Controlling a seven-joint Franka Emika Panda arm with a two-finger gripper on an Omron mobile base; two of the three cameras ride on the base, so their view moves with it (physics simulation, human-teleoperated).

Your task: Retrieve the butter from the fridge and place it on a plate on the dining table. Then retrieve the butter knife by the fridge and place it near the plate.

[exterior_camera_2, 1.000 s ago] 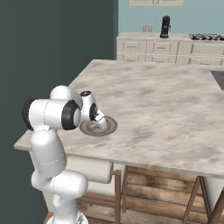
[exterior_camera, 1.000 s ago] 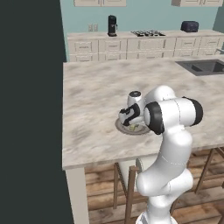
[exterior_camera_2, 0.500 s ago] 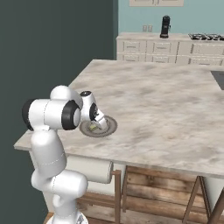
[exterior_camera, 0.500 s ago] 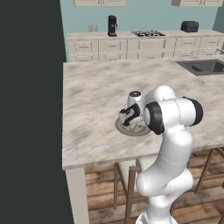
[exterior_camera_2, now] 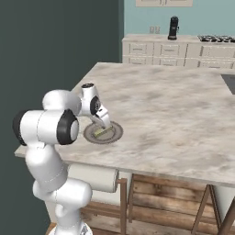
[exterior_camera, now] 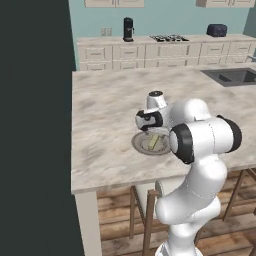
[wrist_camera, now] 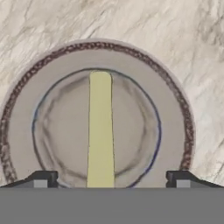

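**Jaws wide open, butter lying flat on the plate**

The gripper [wrist_camera: 109, 181] has its jaws spread about as wide as they go and it's got hold of nothing. In the hand view the two dark fingertips [wrist_camera: 43, 178] sit far apart at the bottom, well clear of the butter [wrist_camera: 100, 131] on either side, no contact at all.

The butter is a smooth, pale yellow stick, long and narrow with a slightly rounded far end, lying flat across the middle of the plate [wrist_camera: 170, 113]. It runs straight down the centre of the hand view, right between the fingertips.

The plate is round and shallow, matte grey, with a thin dark line circling the inner well and a rough brownish speckled ring around the outer rim. The well has a faint mottled look.

It sits on the dining table [exterior_camera: 105, 107], a beige-grey marbled stone top with soft veining, near the front edge on the robot's side. From the left base view the hand hangs just above the plate [exterior_camera: 140, 145] with the butter [exterior_camera: 154, 142] peeking out under it. Same deal in the right base view: gripper [exterior_camera_2: 103, 125] just over the butter [exterior_camera_2: 102, 132] and plate [exterior_camera_2: 114, 133].
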